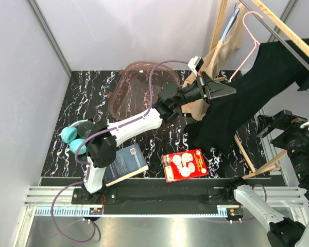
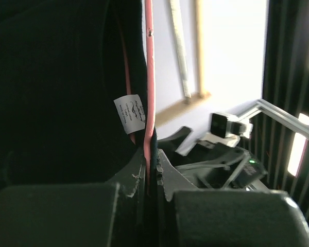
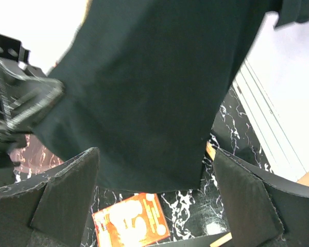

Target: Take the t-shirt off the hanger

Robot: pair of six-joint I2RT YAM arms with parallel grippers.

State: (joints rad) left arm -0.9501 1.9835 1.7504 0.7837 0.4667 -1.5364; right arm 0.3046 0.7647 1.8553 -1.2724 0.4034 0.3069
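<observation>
A black t-shirt [image 1: 257, 87] hangs slantwise on a pink wire hanger [image 1: 252, 36] from the rack at the right. My left gripper [image 1: 227, 91] reaches across to the shirt's upper left edge. In the left wrist view it [image 2: 151, 154] is shut on the pink hanger wire [image 2: 149, 77] together with a fold of the black shirt [image 2: 56, 103]; a white label [image 2: 130, 114] shows beside the wire. My right gripper [image 1: 268, 131] is at the right edge, open and empty. In the right wrist view it [image 3: 154, 157] faces the shirt's lower hem [image 3: 154, 77] without touching it.
A beige garment [image 1: 216, 56] hangs behind the shirt. A pink clear container [image 1: 136, 85], teal headphones [image 1: 72, 136], a dark book [image 1: 124, 163] and an orange packet [image 1: 185, 164] lie on the black marbled table. Wooden rack bars [image 1: 288, 31] cross the upper right; a wooden stick [image 1: 244, 154] lies below.
</observation>
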